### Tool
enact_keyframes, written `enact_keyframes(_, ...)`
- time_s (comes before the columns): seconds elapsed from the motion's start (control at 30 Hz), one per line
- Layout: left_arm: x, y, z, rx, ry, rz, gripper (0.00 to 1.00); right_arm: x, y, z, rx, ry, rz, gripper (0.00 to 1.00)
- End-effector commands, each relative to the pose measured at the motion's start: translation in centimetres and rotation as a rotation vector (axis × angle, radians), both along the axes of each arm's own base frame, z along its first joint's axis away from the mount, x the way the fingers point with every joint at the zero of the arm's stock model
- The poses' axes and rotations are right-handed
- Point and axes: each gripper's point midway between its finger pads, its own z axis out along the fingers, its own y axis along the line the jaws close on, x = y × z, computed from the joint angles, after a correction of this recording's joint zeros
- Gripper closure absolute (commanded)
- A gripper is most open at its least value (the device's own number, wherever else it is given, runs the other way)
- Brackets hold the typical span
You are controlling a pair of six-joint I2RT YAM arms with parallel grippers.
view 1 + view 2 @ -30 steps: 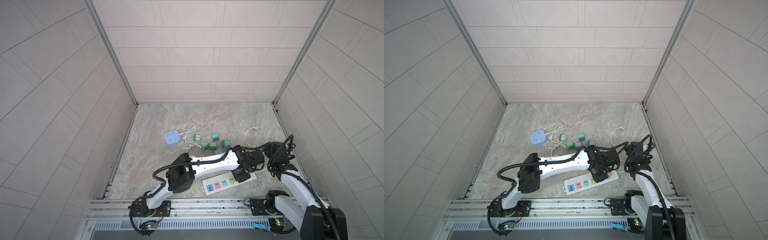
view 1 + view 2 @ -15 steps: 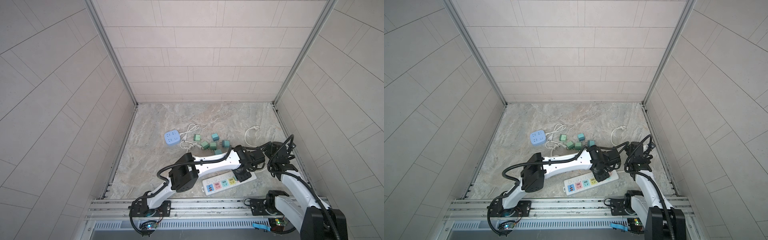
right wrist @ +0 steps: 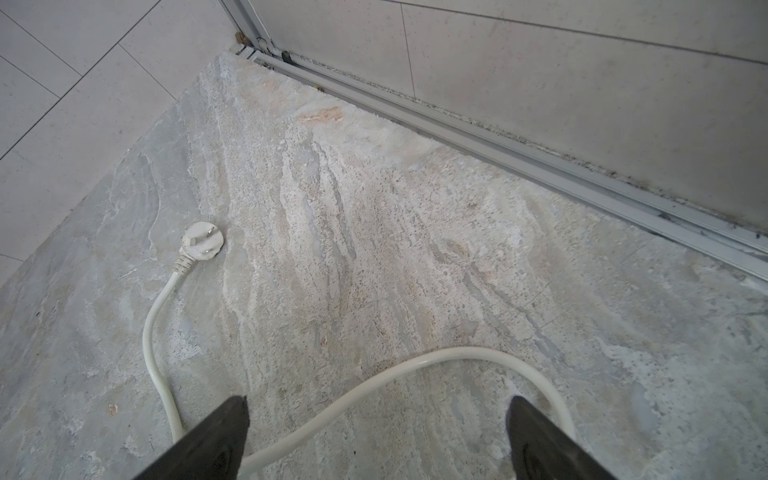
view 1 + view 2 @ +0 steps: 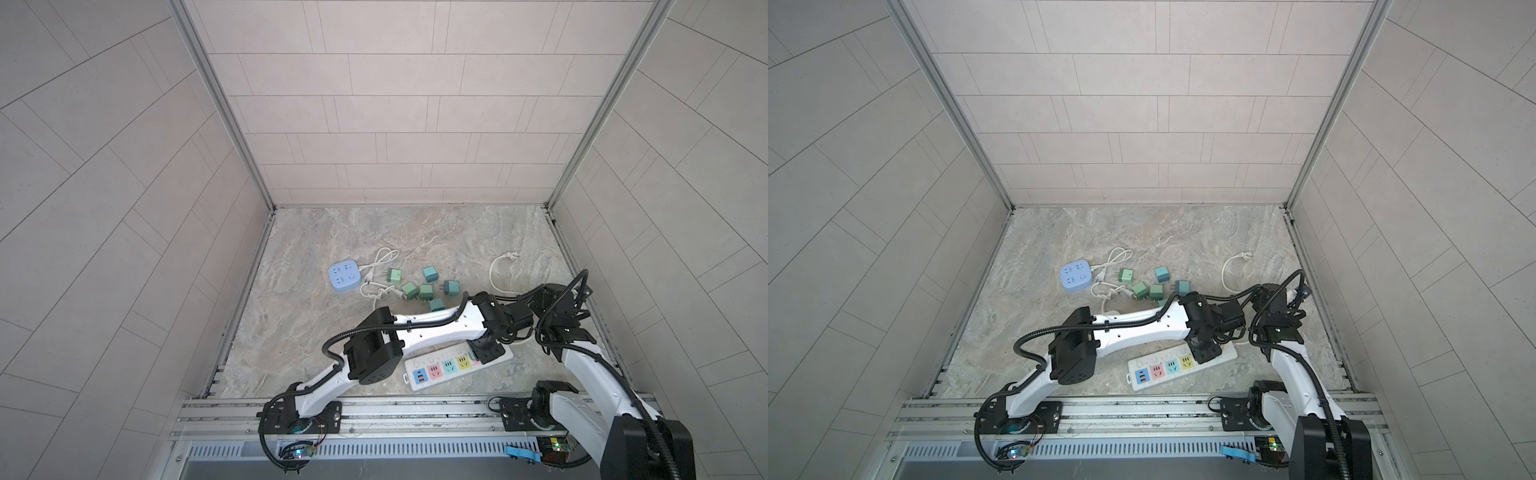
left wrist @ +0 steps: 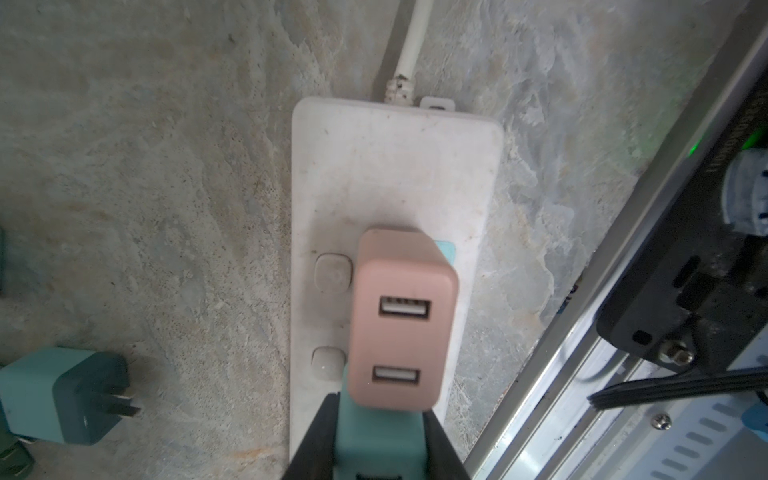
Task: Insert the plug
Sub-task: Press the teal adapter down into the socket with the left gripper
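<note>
We see the white power strip (image 5: pixel 395 166) (image 4: pixel 1227 353) lying flat on the marble floor (image 4: pixel 415 237) near the front rail; a pink adapter (image 5: pixel 401 324) with two USB ports stands on it, over a teal socket patch and beside two small buttons. In both top views the strip's pink, teal and yellow sockets and its blue USB end lie bare, towards the left. The blue socket cube (image 4: pixel 344 276) sits well apart, farther back, with nothing plugged into it; loose teal plugs (image 4: pixel 424 291) lie scattered just beside it, one of them close to the strip in the left wrist view (image 5: pixel 62 397).

The left arm reaches from its base across the middle, elbow bent, wrist turned down over the strip's right end. The left gripper (image 5: pixel 380 428) (image 4: pixel 484 349) is clamped tight on the teal plug (image 5: pixel 376 440), which sits just left of the pink adapter, over the strip; we cannot tell whether its prongs are in a socket.

The right arm stands folded near the right wall; the right gripper (image 3: pixel 378 401) hangs with its jaws wide apart and holds nothing, above the strip's white cable (image 3: pixel 374 378), which curls away to a white wall plug (image 3: pixel 202 241) lying on the floor.
</note>
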Motion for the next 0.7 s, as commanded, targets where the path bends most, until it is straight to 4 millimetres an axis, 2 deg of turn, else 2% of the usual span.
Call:
enact_keyframes(0.0, 0.2, 0.7, -1.6, 0.065, -0.011, -0.004, 1.00, -0.6, -0.3, -0.3, -0.002, 0.005, -0.024, 0.02)
enact_keyframes(0.17, -0.2, 0.6, -2.7, 0.065, -0.006, -0.001, 1.00, -0.6, -0.3, -0.3, -0.002, 0.005, -0.021, 0.01)
enact_keyframes(0.47, -2.4, 0.1, -5.2, 0.020, 0.036, -0.014, 1.00, -0.9, -0.3, -0.1, -0.004, -0.007, -0.027, 0.01)
enact_keyframes(0.67, -3.1, -0.3, -5.4, -0.022, 0.062, -0.006, 1.00, -1.0, -0.4, 0.0, -0.005, -0.015, -0.033, 0.01)
